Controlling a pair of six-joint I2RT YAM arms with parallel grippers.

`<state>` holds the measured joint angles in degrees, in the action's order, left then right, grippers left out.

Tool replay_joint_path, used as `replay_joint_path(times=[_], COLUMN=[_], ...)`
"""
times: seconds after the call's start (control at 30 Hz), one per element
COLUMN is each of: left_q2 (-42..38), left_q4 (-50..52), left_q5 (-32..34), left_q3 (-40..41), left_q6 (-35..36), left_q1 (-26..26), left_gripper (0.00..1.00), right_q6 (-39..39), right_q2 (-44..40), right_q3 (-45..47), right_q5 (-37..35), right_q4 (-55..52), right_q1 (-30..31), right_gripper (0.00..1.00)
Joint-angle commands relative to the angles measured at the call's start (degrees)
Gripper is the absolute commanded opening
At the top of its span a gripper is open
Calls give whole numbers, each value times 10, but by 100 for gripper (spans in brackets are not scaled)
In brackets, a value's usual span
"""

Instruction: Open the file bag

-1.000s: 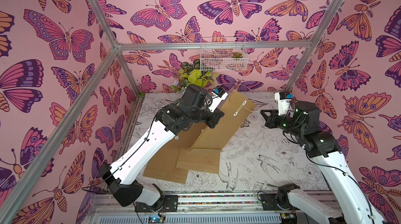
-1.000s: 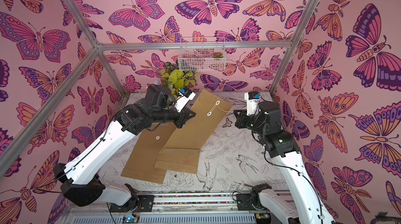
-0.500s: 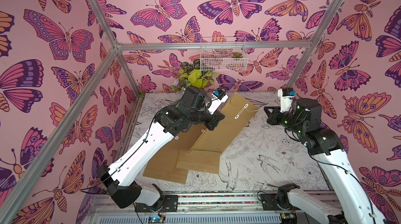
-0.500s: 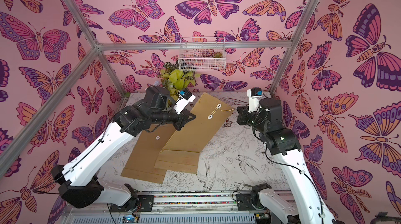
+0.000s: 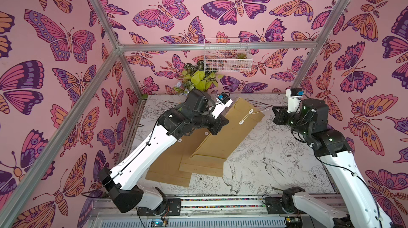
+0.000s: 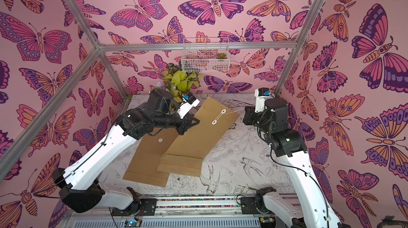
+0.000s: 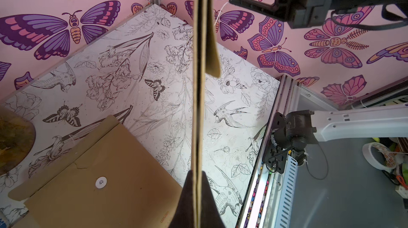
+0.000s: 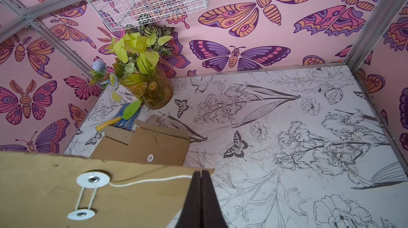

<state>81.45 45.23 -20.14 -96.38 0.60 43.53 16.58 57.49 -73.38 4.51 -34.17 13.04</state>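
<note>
The tan kraft-paper file bag hung tilted above the worktop, its side edge pinched in the left gripper's shut jaws, while the right gripper's jaws, just off the flap end, gripped the white closure string stretched taut toward them.

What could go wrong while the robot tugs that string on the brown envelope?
1. The string is looped round both buttons. If the right claw pulls straight out, it might tighten or snap instead of unwinding.
2. The left claw pinches the envelope only by its edge, so a hard tug could slip it out.
</note>
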Motion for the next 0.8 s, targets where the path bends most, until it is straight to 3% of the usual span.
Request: replay_joint_path(times=[0.0,0.6,0.77], left_q2=[-18,-3,-6], left_q4=[6,9,10], left_q5=[-26,-52,-43], left_q3=[12,16,21], left_q6=[9,15,14], left_q1=[2,23,35], left_gripper=[0,0,0], right_q6=[-4,-8,-3], right_q2=[8,-2,-8], right_q3=[-23,-64,-64], right_q5=[-16,-12,23], right_q4=[-11,-8,13], right_q1=[-6,-10,-10], right_gripper=[0,0,0])
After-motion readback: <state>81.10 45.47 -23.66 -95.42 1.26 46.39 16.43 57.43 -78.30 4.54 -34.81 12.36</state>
